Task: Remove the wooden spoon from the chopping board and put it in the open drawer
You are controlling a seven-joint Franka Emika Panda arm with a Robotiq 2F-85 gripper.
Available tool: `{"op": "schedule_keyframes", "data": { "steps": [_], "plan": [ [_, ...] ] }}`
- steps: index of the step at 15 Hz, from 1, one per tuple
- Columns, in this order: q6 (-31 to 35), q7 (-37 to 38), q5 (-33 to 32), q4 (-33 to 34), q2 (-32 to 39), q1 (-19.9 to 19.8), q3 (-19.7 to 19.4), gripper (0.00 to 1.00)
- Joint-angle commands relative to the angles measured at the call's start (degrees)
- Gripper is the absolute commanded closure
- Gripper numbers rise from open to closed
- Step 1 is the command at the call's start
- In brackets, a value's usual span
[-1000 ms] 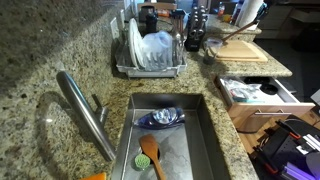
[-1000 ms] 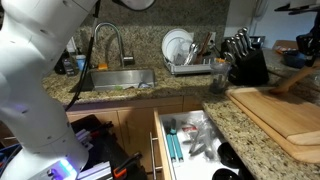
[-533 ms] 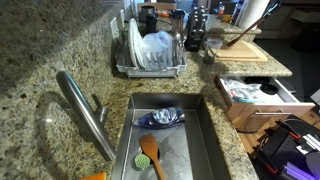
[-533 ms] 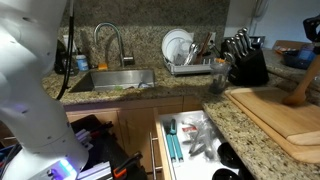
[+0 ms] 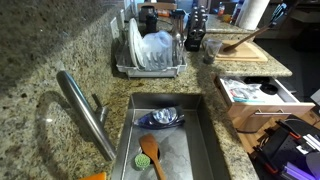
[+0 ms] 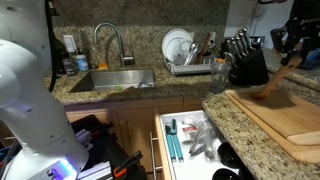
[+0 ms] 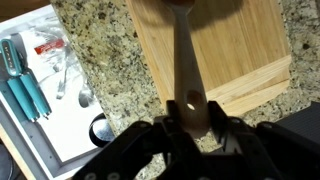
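My gripper (image 7: 190, 120) is shut on the end of the wooden spoon (image 7: 184, 60), by the hole in its handle. The spoon slants down from the jaws, with its bowl end low over the chopping board (image 7: 225, 45). In both exterior views the gripper (image 6: 289, 42) (image 5: 276, 14) is above the board (image 6: 285, 122) (image 5: 250, 52), and the spoon (image 6: 270, 84) (image 5: 242, 41) hangs tilted from it. The open drawer (image 7: 55, 100) (image 6: 192, 140) (image 5: 250, 94) is beside the board, below the counter edge, and holds teal-handled tools and mixed clutter.
A black knife block (image 6: 246, 64) stands next to the board. A grey dish rack (image 5: 150, 55) (image 6: 192, 64) holds plates. The steel sink (image 5: 205, 135) holds an orange-tan spoon (image 5: 150, 154) and a blue item (image 5: 162, 117). A faucet (image 5: 85, 112) stands by the sink.
The gripper has shifted across the board with the spoon in it. The spoon is now more tilted, with its handle end raised.
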Motion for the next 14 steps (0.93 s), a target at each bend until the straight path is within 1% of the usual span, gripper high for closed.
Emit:
{"op": "schedule_keyframes", "data": {
  "steps": [1, 2, 3, 5, 8, 11, 13, 14],
  "plan": [
    [0.2, 0.2, -0.5, -0.6, -0.5, -0.9, 1.1, 0.65],
    [0.4, 0.2, -0.5, -1.0, -0.7, -0.8, 1.1, 0.65],
    [1.1, -0.6, -0.8, -2.7, -2.0, -0.5, 1.3, 0.90],
    [7.6, -2.6, -3.3, -12.2, -9.2, 1.6, 1.5, 0.90],
    [13.3, -4.5, -6.1, -19.4, -15.3, 2.4, 2.2, 0.90],
    [13.9, -2.5, -9.3, -28.1, -22.1, 2.4, 2.7, 0.90],
    [11.9, -1.7, -10.6, -31.2, -24.9, 1.4, 3.1, 0.90],
    [9.7, -2.0, -10.3, -32.0, -26.0, 1.0, 3.1, 0.90]
  ]
}}
